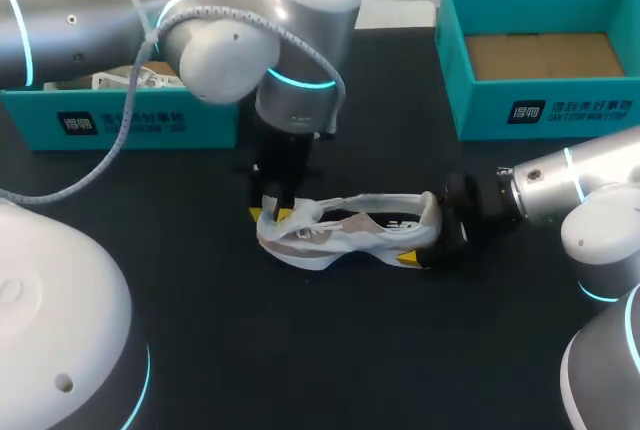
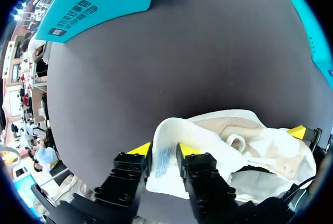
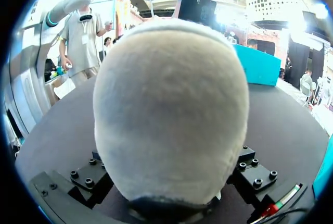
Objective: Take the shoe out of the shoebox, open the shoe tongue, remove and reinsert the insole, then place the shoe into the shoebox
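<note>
The pale shoe [image 1: 345, 230] stands upright on the black table [image 1: 300, 350], between two teal boxes [image 1: 540, 110]. The left gripper [image 2: 164, 149] pinches a white flap [image 2: 165, 169] at its front; the right gripper [image 1: 435, 240] clamps the heel

Shoe [image 1: 345, 230]: soft cloth, heel fuzzy; table [image 1: 300, 350]: matt, smooth; shoebox [image 1: 560, 110]: probably smooth cardboard.

The pale heel of the shoe [image 3: 171, 109] looms close, dark table [image 3: 62, 125] beside it.
</note>
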Available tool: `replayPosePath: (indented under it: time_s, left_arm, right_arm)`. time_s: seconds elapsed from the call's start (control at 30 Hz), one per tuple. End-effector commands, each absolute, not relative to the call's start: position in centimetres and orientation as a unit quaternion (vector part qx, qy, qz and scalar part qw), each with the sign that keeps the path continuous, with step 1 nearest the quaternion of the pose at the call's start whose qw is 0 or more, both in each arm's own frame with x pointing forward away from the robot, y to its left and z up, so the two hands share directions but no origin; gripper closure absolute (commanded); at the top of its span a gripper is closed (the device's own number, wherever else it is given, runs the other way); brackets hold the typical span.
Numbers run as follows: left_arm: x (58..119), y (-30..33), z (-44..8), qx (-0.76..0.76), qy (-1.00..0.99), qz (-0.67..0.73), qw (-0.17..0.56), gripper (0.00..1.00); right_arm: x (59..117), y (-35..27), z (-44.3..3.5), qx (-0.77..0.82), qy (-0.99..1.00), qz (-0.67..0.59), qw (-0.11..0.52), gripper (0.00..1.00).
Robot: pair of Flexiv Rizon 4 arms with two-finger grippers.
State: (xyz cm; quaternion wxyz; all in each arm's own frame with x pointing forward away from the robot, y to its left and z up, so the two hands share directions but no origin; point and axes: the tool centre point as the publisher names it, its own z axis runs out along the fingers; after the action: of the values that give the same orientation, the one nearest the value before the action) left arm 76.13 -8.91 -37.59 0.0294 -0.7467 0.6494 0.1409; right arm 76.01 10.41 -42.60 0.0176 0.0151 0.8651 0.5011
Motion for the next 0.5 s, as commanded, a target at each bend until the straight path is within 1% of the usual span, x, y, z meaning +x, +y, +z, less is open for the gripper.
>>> replayPosePath:
  time_s: [0.03, 0.27, 0.37, 0.5]
  left_arm:
    - [75.7, -7.5, -36.3, -0.741, 0.659, 0.126, 0.016, 0.00]
    - [75.6, -5.7, -33.3, -0.716, 0.689, 0.116, -0.003, 0.00]
    - [75.5, -5.7, -31.7, -0.679, 0.727, 0.099, -0.027, 0.00]
    - [75.6, -6.4, -29.7, -0.619, 0.782, 0.069, -0.038, 0.00]
  right_arm:
    - [76.0, 10.6, -43.0, 0.016, 0.866, 0.499, 0.018, 1.00]
    - [76.0, 10.6, -43.0, 0.016, 0.866, 0.499, 0.018, 1.00]
    - [76.0, 10.6, -43.0, 0.016, 0.866, 0.499, 0.018, 1.00]
    - [76.0, 10.6, -43.0, 0.016, 0.866, 0.499, 0.018, 1.00]
